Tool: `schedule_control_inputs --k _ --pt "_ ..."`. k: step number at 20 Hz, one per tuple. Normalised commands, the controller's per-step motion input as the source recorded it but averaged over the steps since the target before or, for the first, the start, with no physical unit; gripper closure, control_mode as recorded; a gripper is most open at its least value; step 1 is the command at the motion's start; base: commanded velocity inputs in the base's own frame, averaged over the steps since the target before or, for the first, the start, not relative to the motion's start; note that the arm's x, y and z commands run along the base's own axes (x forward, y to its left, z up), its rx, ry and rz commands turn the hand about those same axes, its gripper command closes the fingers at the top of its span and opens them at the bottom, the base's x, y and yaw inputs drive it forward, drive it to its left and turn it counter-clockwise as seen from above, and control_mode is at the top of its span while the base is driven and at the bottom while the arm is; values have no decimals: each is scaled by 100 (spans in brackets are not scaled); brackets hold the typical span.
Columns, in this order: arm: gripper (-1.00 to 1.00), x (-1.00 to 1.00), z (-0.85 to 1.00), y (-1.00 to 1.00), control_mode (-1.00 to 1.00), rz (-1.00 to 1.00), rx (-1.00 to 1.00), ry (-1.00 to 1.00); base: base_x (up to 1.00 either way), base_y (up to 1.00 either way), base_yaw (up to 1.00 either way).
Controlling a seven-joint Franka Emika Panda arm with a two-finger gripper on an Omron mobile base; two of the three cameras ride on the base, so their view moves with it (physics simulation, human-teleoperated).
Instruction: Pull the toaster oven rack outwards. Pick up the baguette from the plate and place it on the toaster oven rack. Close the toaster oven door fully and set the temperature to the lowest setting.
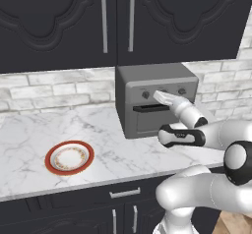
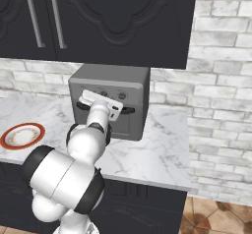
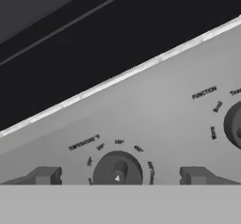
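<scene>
Temperature knob point(image 3: 117, 172) on the toaster oven point(image 1: 133, 80), framed between the spread, empty fingertips of the gripper point(image 3: 120, 176). Toaster oven door point(image 1: 153, 119) stands closed; plate point(image 1: 69, 158) lies bare, baguette presumably inside. Judged remaining: turning the knob to lowest.

I see a white marble worktop point(image 1: 29, 130) with grey veining running across the middle of the left base view. Behind it a whitewashed brick wall point(image 1: 59, 90) fills the band beneath the dark upper cabinets point(image 1: 54, 16), whose doors carry carved panels and vertical silver handles point(image 1: 104, 21). Along the lower edge, dark base cabinets point(image 1: 74, 213) carry a horizontal drawer pull point(image 1: 125, 193). In the right base view the brick wall point(image 2: 221, 80) continues down the right side, and terracotta floor tiles point(image 2: 216, 218) occupy the lower right corner.
</scene>
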Motion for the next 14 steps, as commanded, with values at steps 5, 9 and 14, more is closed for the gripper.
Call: schedule_control_inputs --k 5,9,14 --pt "-100 10 -1 0 -100 0 0 0 0 0 0" --pt "-100 10 -1 0 -100 0 0 0 0 0 0" --pt "-100 0 0 0 -100 0 0 0 0 0 0"
